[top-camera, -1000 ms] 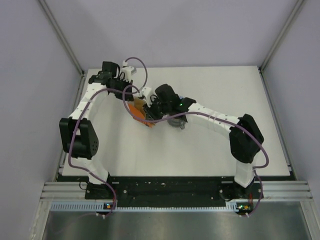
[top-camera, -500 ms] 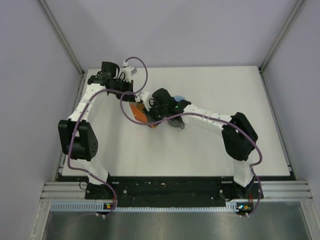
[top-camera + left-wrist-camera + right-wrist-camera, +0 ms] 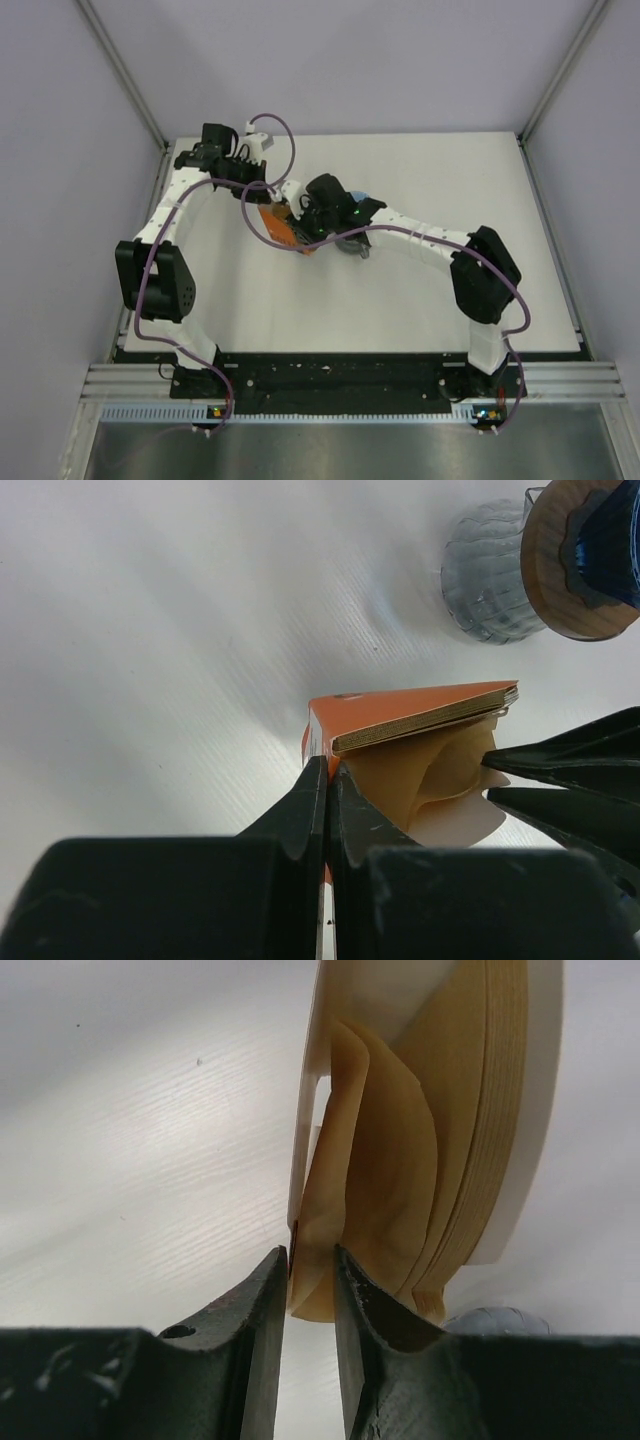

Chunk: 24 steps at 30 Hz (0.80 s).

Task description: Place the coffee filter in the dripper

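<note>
Two arms meet mid white worktop (image 3: 450, 180) over flat orange cardboard pack (image 3: 400, 705). Left jaws clenched on pack's edge; right jaws part open around lower edge of tan paper coffee filter (image 3: 380, 1150), creased, bulging from pack's open side, stack of same behind. Left wrist view, unlike right, shows wooden-collared, blue-ribbed round dripper (image 3: 555, 580) beside clear ribbed cup (image 3: 485, 580), apart from filter.
</note>
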### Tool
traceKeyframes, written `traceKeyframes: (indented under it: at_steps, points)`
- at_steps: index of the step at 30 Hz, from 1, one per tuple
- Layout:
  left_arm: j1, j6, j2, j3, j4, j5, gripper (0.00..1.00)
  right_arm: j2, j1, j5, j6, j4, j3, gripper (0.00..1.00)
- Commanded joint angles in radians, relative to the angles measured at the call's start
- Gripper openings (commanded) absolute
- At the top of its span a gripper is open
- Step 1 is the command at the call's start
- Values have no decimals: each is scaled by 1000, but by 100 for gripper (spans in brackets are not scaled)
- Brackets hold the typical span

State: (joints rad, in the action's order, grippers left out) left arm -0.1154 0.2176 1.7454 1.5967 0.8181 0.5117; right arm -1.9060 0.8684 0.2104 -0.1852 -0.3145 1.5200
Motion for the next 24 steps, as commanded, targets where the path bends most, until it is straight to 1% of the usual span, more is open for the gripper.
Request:
traceKeyframes:
  at_steps: [1,4,6,9,13,17,20,24]
  points:
    - [2,16,-47,0,-4,24,0,96,9,30,-13,14,19,26]
    - [2,16,-46,2,-4,25,0,94,11,24,-2,17,23,30]
    - [2,12,-46,5,-4,28,0,84,6,14,3,18,26,31]
    - [2,12,-49,5,-4,33,0,62,4,20,15,17,37,27]
    - [2,14,-50,5,0,28,0,53,3,38,26,18,43,28]
    - [2,14,-49,6,0,34,0,35,3,24,33,17,52,22]
    - [2,14,-50,9,1,34,0,16,3,35,39,12,66,21]
    - [2,16,-49,11,4,36,0,-2,4,11,44,3,81,20]
